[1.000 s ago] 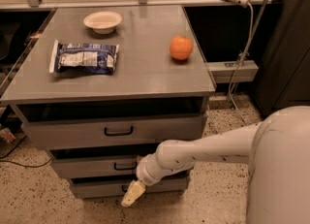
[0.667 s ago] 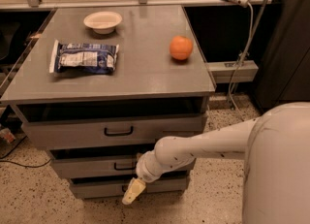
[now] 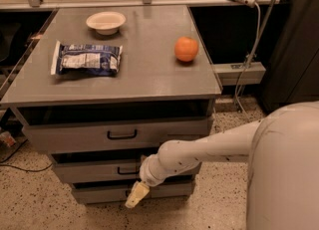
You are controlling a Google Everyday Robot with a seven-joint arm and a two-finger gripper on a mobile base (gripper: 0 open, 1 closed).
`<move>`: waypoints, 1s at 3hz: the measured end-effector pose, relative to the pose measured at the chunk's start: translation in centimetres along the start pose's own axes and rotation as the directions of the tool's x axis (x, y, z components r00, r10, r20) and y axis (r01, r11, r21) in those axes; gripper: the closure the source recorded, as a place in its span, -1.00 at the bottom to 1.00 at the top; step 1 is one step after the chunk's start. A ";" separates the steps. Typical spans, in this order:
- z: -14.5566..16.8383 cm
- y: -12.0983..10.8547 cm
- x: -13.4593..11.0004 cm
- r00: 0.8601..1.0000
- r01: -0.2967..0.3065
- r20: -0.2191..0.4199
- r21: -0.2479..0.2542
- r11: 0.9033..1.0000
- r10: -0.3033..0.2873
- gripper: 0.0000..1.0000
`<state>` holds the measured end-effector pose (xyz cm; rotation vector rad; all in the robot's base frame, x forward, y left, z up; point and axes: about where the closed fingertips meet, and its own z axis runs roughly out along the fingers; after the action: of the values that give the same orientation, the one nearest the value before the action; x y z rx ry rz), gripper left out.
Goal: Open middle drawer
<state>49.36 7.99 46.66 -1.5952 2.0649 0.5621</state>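
Note:
The middle drawer (image 3: 89, 171) is the grey front between two similar ones in the grey cabinet, with a small black bar handle (image 3: 127, 171). A dark gap shows above its front. My gripper (image 3: 137, 194), cream-tipped at the end of the white arm (image 3: 199, 152), hangs just below and slightly right of that handle, in front of the bottom drawer (image 3: 99, 193). It holds nothing that I can see. The arm's wrist covers the right part of the middle drawer's front.
The top drawer (image 3: 75, 137) stands slightly out under the cabinet top (image 3: 144, 69). On the top lie a blue snack bag (image 3: 85, 58), a white bowl (image 3: 105, 22) and an orange (image 3: 186, 49). Cables and a power strip (image 3: 239, 69) are at the right; speckled floor lies below.

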 end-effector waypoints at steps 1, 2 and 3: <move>-0.3 -0.4 -0.1 1.000 0.002 -0.001 0.025 1.000 -0.002 -1.00; -0.1 -0.7 0.0 1.000 0.005 -0.004 0.035 0.999 -0.005 -1.00; 0.5 -1.3 -0.1 1.000 0.017 -0.002 0.040 0.999 -0.017 -1.00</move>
<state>50.67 8.01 46.29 -1.5892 2.0494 0.5111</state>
